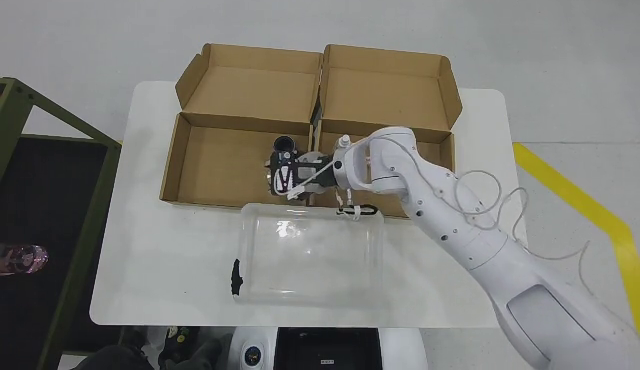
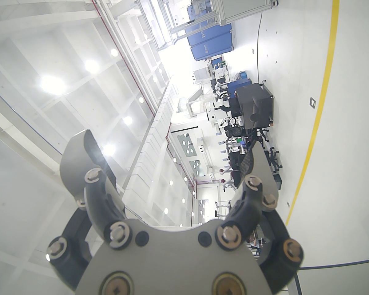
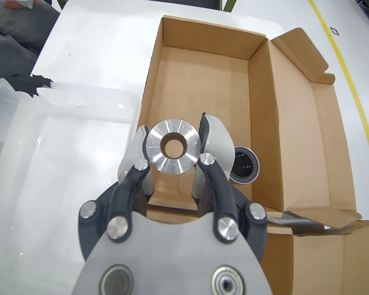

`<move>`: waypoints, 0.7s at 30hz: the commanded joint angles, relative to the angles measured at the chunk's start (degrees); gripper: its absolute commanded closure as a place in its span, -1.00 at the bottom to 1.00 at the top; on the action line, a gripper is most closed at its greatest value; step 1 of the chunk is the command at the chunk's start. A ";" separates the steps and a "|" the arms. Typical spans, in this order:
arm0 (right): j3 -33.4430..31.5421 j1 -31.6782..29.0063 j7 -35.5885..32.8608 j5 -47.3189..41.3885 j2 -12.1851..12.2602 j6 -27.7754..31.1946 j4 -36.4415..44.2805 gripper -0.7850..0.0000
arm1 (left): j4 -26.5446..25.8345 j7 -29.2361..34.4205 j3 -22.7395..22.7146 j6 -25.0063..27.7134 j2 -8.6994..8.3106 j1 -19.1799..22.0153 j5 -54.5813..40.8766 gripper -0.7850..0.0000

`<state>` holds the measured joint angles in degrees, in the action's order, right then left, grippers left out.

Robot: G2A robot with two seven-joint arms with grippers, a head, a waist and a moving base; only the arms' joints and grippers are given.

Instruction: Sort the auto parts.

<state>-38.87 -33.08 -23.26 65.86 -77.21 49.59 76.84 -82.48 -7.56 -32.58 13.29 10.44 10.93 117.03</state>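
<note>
One black-rimmed disc [image 3: 244,164] is already laid in the left cardboard box [image 3: 200,87], a metal ring [image 3: 160,162] is pinched above it, unreleased, by the right hand [image 3: 173,135], and the left hand [image 2: 170,142] is spread.

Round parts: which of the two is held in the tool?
The shiny silver ring, clamped in the right tool; the dark-centred round part lies loose on the floor of the cardboard box.
</note>
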 commanded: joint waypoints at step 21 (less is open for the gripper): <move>8.45 7.13 -3.19 -0.03 -5.94 -2.17 -13.41 1.00 | 0.00 0.00 0.00 0.00 0.00 0.00 0.00 -1.00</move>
<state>-30.75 -26.19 -26.38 65.78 -82.86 47.49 64.08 -82.48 -7.56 -32.58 13.29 10.44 10.93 117.03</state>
